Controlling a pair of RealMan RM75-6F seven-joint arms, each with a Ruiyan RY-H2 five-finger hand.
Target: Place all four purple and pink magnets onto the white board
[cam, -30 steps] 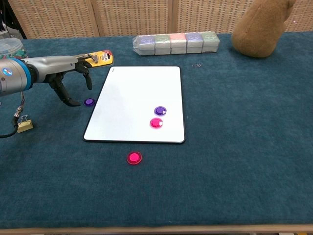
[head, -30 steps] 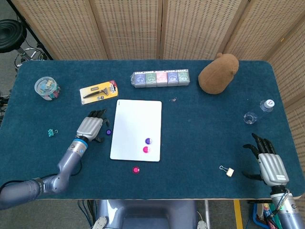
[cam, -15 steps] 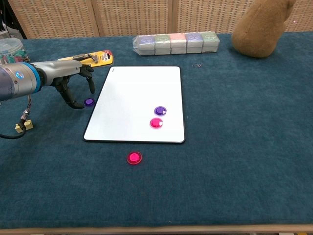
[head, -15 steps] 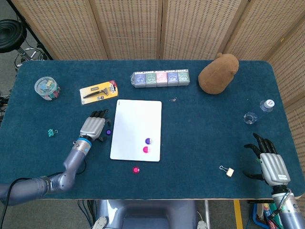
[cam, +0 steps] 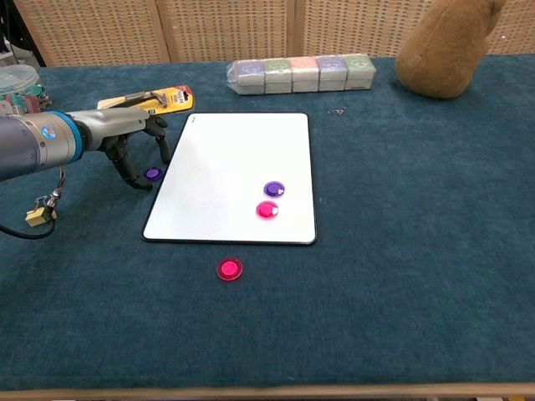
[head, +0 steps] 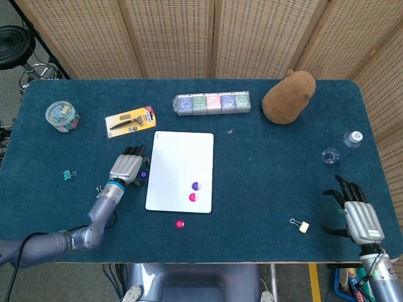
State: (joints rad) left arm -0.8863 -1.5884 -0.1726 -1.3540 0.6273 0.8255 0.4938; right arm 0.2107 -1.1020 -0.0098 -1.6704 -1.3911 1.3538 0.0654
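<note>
The white board (head: pixel 181 157) (cam: pixel 238 159) lies at the table's middle, with a purple magnet (head: pixel 196 186) (cam: pixel 274 190) and a pink magnet (head: pixel 192 197) (cam: pixel 267 210) on its front right part. A second purple magnet (head: pixel 143 174) (cam: pixel 152 174) lies on the cloth just off the board's left edge. My left hand (head: pixel 128 167) (cam: pixel 134 138) hovers over it, fingers spread and pointing down around it, holding nothing. Another pink magnet (head: pixel 180 223) (cam: pixel 229 269) lies on the cloth in front of the board. My right hand (head: pixel 359 216) hovers open at the front right corner.
A knife pack (head: pixel 130 121) lies behind my left hand, and a clip jar (head: pixel 62 116) stands far left. A row of small boxes (head: pixel 213 102) and a brown plush toy (head: pixel 288 95) sit at the back. Binder clips (head: pixel 302 226) (cam: pixel 35 216) lie near the front.
My left hand has slid right toward the board's left edge, and its fingers now stand around the loose purple magnet. My right hand shifted slightly to the right.
</note>
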